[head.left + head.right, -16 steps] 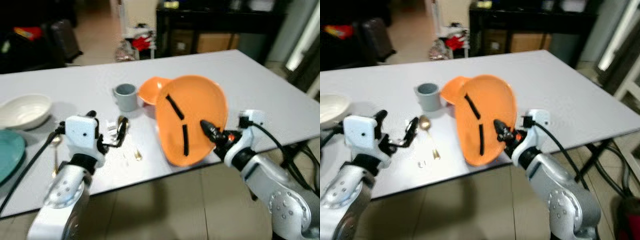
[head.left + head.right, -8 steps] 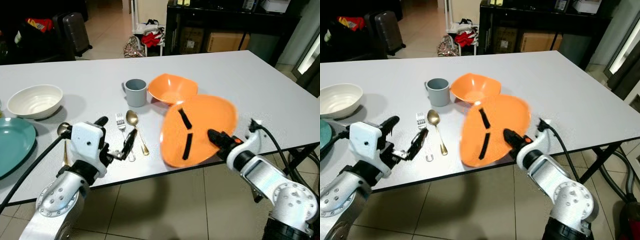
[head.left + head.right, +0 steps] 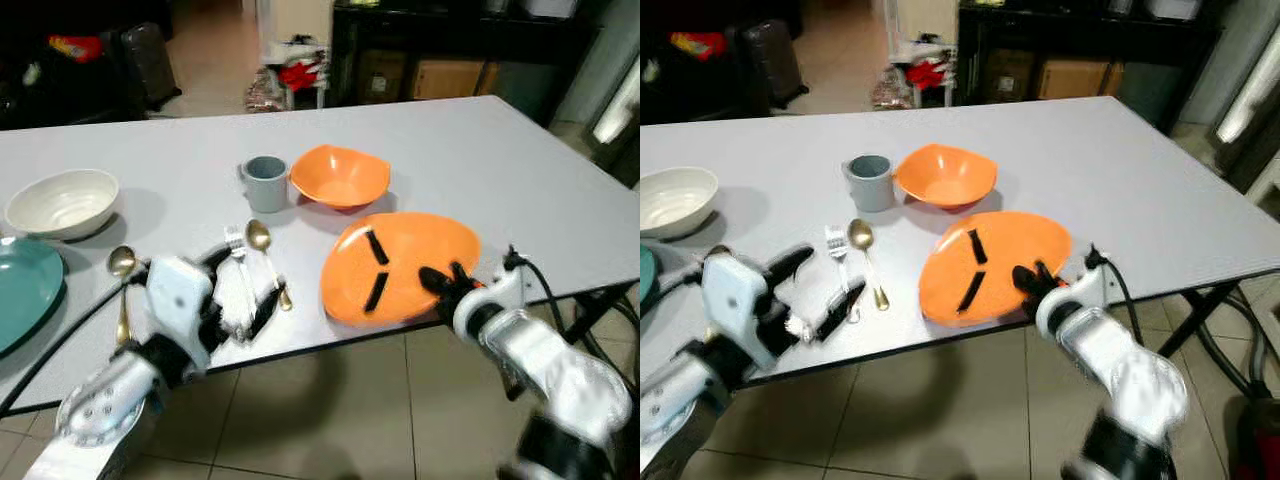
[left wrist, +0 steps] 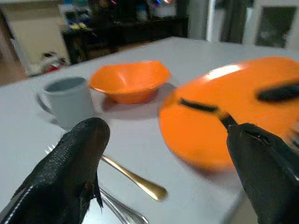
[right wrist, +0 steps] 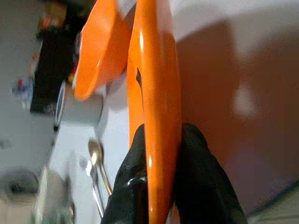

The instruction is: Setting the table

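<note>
From my seat, taking the grey mug (image 3: 265, 182) as my marker on the white table (image 3: 520, 170): far off to its left sits the teal plate (image 3: 22, 300) at the table's edge, with the white bowl (image 3: 62, 202) just behind it, well apart from the mug. Nearer me and left of the mug lies a gold spoon (image 3: 122, 290). My left gripper (image 3: 240, 300) hovers in front of the mug with its fingers spread wide and nothing between them, just over a fork (image 3: 238, 262) and a second gold spoon (image 3: 266, 255) lying side by side in front of the mug. Touching distance to the mug's right is the orange bowl (image 3: 340, 177). In front of that bowl and to the mug's right, the orange plate (image 3: 400, 265) sits low near the table's front edge; I cannot tell whether it lies flat. My right gripper (image 5: 161, 154) is clamped on its near rim, one finger on each face.
</note>
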`<state>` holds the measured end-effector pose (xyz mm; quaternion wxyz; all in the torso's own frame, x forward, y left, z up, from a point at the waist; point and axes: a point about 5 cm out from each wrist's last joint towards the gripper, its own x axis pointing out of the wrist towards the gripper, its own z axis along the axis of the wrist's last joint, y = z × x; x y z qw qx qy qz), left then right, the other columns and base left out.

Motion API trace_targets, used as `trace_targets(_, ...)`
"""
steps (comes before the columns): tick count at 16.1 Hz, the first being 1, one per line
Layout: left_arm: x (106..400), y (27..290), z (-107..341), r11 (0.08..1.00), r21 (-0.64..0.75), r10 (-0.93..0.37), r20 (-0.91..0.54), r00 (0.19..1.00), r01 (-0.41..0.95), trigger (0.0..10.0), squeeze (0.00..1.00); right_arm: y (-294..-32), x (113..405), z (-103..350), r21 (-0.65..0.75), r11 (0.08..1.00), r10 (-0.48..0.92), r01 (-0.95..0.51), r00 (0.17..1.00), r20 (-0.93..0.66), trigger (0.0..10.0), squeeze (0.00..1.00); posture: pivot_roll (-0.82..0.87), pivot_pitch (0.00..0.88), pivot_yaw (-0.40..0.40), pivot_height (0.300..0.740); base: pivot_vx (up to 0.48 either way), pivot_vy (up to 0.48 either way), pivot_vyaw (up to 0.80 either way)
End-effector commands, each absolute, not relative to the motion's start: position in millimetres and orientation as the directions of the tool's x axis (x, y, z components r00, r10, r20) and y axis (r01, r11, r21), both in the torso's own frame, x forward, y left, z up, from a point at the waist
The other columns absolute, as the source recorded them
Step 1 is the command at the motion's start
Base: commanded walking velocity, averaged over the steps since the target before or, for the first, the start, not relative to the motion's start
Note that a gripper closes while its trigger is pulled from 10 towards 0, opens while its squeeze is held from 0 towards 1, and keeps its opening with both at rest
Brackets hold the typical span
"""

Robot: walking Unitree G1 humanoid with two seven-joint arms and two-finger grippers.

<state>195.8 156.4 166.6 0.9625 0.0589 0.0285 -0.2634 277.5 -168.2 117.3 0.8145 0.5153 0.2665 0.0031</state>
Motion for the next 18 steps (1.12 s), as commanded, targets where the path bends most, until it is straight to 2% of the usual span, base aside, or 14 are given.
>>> trace_targets(1,193.0,154.4,167.5,0.843,0.094,-0.522,-0.092,0.848,0.53,10.0,0.0,-157.5,284.7,115.1,0.88,0.38,0.307,0.284,0.859,-0.409,10.0,0.0,-0.02,0.008,-0.018,0.74,0.0,0.0,0.0)
trace_targets(3,193.0,155.0,167.6,0.848,0.093,-0.515,-0.088,0.853,0.522,10.0,0.0,-157.2,291.4,108.9,0.883,0.361,0.306,0.301,0.856,-0.417,10.0,0.0,-0.01,0.006,-0.02,0.74,0.0,0.0,0.0)
trace_targets(5,192.4,155.8,167.6,0.851,0.091,-0.511,-0.088,0.855,0.517,10.0,0.0,-152.5,308.1,97.2,0.894,0.303,0.316,0.331,0.85,-0.422,10.0,0.0,0.0,0.002,-0.015,0.74,0.0,0.0,0.0)
trace_targets(10,192.3,157.8,166.4,0.85,0.103,-0.508,-0.104,0.855,0.517,10.0,0.0,-137.2,327.8,86.4,0.883,0.339,0.325,0.325,0.84,-0.434,10.0,0.0,0.02,0.0,-0.009,0.74,0.0,0.0,0.0)
trace_targets(11,192.0,158.1,166.2,0.85,0.105,-0.507,-0.106,0.856,0.516,10.0,0.0,-138.0,332.0,84.2,0.879,0.351,0.305,0.322,0.849,-0.432,10.0,0.25,0.02,0.0,-0.009,0.74,0.0,0.0,0.0)
trace_targets(12,191.8,157.9,165.9,0.85,0.107,-0.507,-0.107,0.855,0.517,10.0,0.0,-140.6,335.0,81.4,0.873,0.359,0.278,0.329,0.856,-0.437,10.0,1.0,0.02,0.0,-0.014,0.74,0.0,0.0,0.0)
trace_targets(18,192.3,153.0,162.6,0.845,0.099,-0.515,-0.11,0.85,0.525,10.0,0.0,-155.9,319.4,75.1,0.885,0.347,0.257,0.31,0.876,-0.408,10.0,1.0,0.0,0.0,-0.014,0.74,0.0,0.0,0.0)
